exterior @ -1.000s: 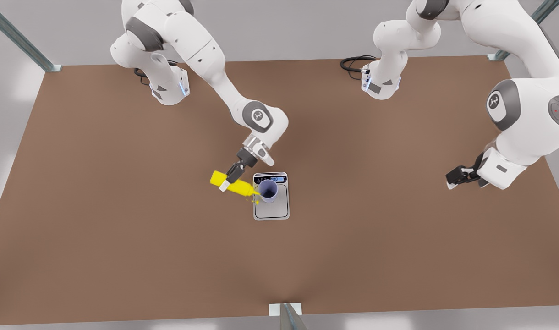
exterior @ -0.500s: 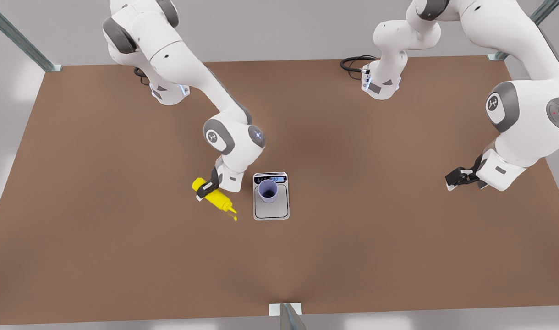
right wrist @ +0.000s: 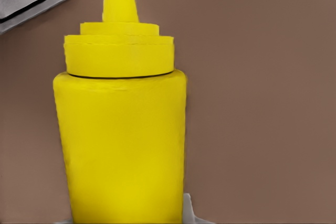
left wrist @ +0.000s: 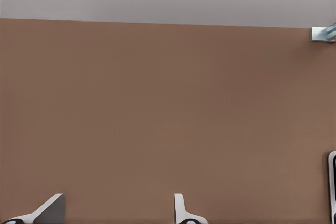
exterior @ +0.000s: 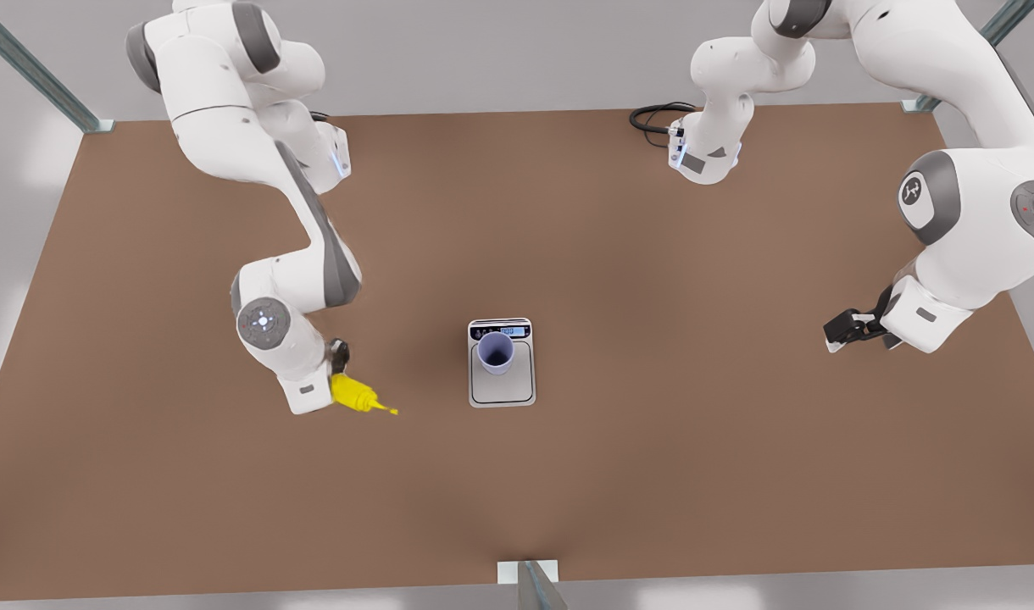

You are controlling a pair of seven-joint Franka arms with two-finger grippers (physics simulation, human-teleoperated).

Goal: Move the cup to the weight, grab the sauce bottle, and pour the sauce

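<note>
We are gripping the bottle [exterior: 353, 395] in our right gripper [exterior: 335, 383], elbow bent, left of the cup [exterior: 495, 352] on the scale [exterior: 502, 386]; our left gripper [exterior: 839, 330] is waiting open

The small lavender-blue cup [exterior: 495, 352] stands upright on the far part of the grey plate of the flat silver scale [exterior: 502, 385], just near its dark display strip. The bright yellow sauce bottle [exterior: 353, 395] lies tilted well to the front view's left, its thin nozzle pointing toward the scale.
</note>
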